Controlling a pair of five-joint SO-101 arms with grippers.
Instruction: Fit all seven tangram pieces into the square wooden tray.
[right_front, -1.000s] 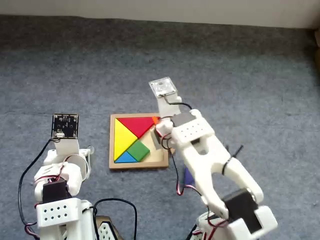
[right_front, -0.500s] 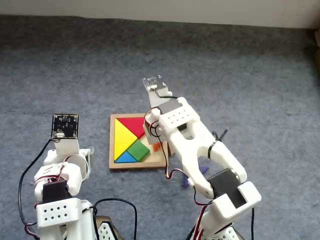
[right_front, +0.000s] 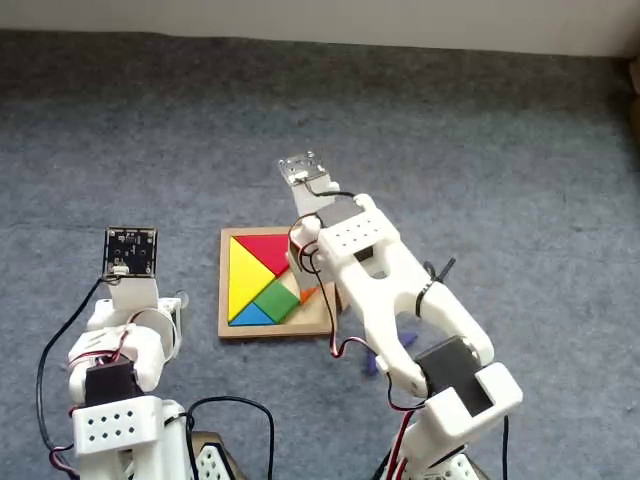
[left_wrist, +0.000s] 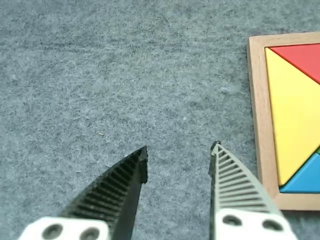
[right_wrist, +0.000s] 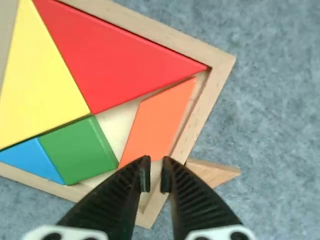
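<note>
The square wooden tray (right_front: 223, 290) lies on grey carpet and holds a red triangle (right_front: 268, 248), a yellow triangle (right_front: 245, 275), a green square (right_front: 278, 298) and a blue triangle (right_front: 250, 315). An orange parallelogram (right_wrist: 160, 122) lies flat in the tray (right_wrist: 220, 65) against one wall, with bare wood between it and the green square (right_wrist: 77, 150). My right gripper (right_wrist: 152, 175) hovers shut over the orange piece's end, holding nothing. My left gripper (left_wrist: 180, 150) stands open over bare carpet beside the tray (left_wrist: 257, 125).
A tan triangle (right_wrist: 212, 172) lies on the carpet just outside the tray rim. A purple piece (right_front: 375, 358) lies on the carpet under the right arm. Carpet stretches free beyond the tray. A pale wall edge runs along the far side.
The right arm swung over the tray. The orange piece, held at the tray's far right corner a second ago, has left the gripper and now lies in the tray. The left arm kept still.
</note>
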